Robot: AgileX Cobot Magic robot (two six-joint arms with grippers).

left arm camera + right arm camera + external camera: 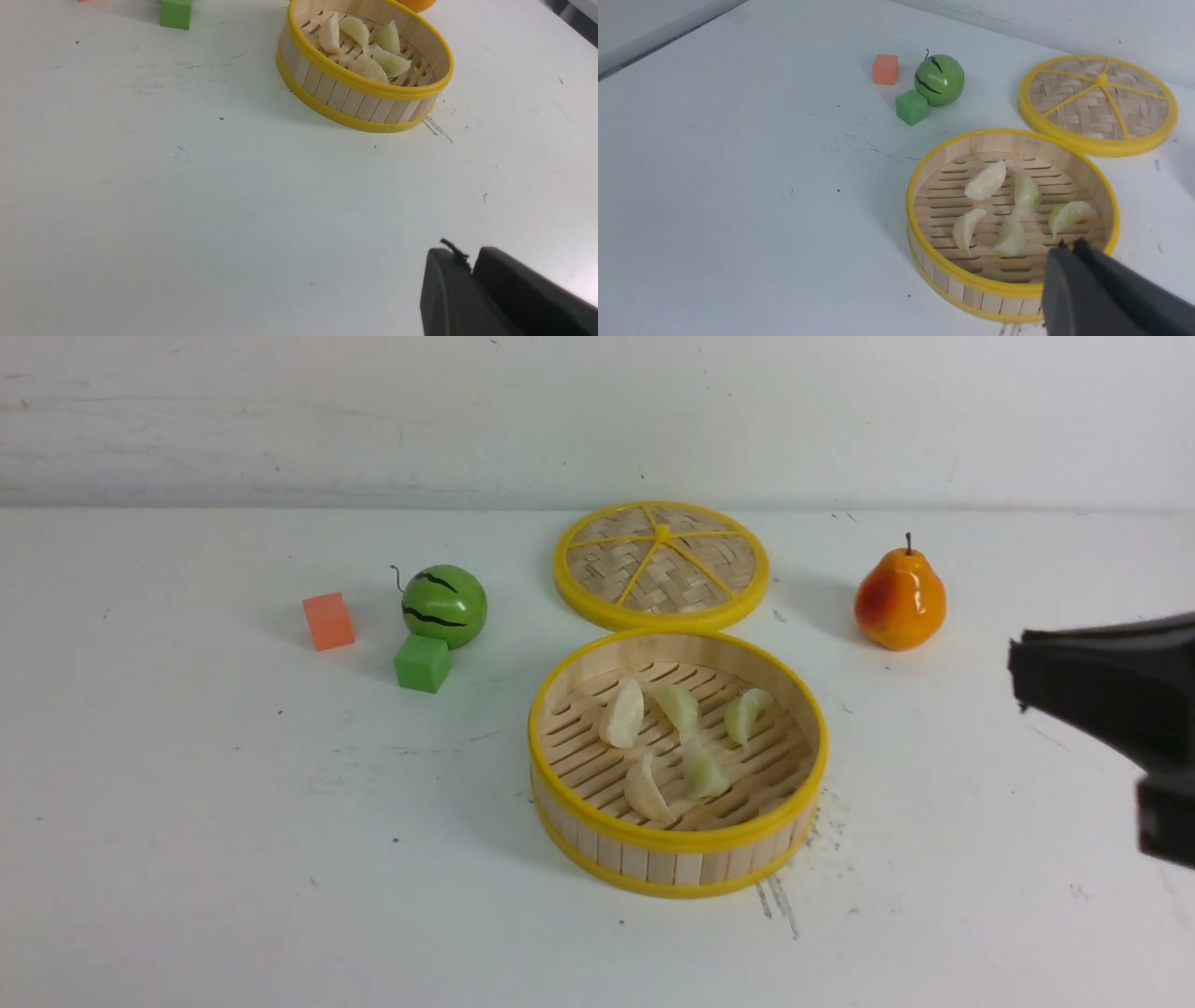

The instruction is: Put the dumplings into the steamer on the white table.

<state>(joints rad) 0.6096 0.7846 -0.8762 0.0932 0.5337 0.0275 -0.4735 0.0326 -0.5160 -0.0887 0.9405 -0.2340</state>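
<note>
The steamer (681, 845) stands open in the middle of the white table (233, 849). Several pale dumplings (624, 714) lie on its slatted floor. They also show in the left wrist view (330, 35) and the right wrist view (986, 181). My right gripper (1018, 677) is shut and empty, to the right of the steamer. In the right wrist view its tips (1069, 245) sit over the steamer's floor. My left gripper (467, 259) is shut and empty, well away from the steamer (355, 100). It is out of the front view.
The flat woven yellow-spoked lid (661, 565) lies just behind the steamer. An orange pear (900, 597) stands at the back right. A green toy watermelon (444, 605), a green cube (423, 663) and an orange cube (329, 621) sit at the back left.
</note>
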